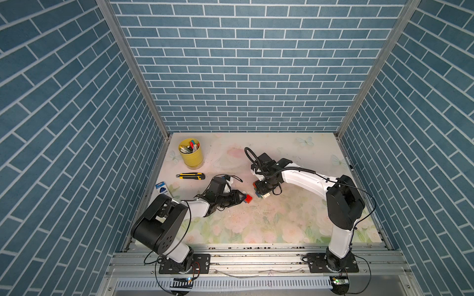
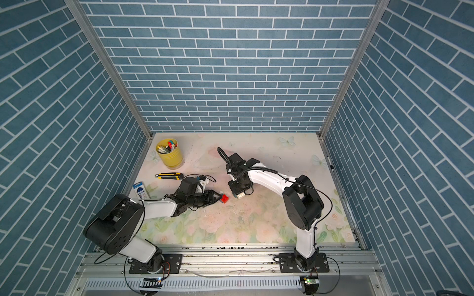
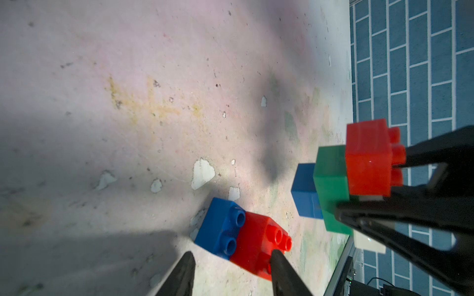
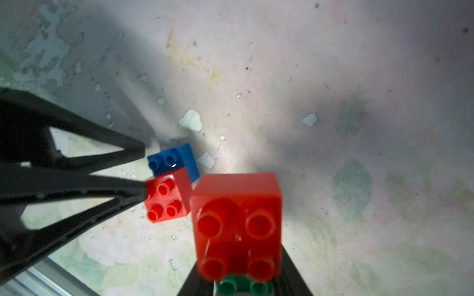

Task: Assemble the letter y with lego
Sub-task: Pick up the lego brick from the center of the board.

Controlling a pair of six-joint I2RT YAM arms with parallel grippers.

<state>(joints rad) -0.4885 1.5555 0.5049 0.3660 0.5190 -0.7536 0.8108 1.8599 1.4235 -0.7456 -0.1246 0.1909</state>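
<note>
Flowered tabletop [image 1: 282, 225]: right claw [image 1: 262, 192] grips the cluster [image 3: 331, 179] (red, green, blue, white bricks); left claw [image 3: 232, 255] stands open, one tip touching the red-blue pair [image 3: 241, 230].

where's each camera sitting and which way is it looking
top views: high above the front, looking down on the floral table; left arm and right arm show whole.
left wrist: behind the left claw, facing the red-and-blue pair; its fingertips show.
right wrist: behind the right claw, facing the table; its fingers show, clamped on the brick cluster.
both wrist views share that pair and cluster.
</note>
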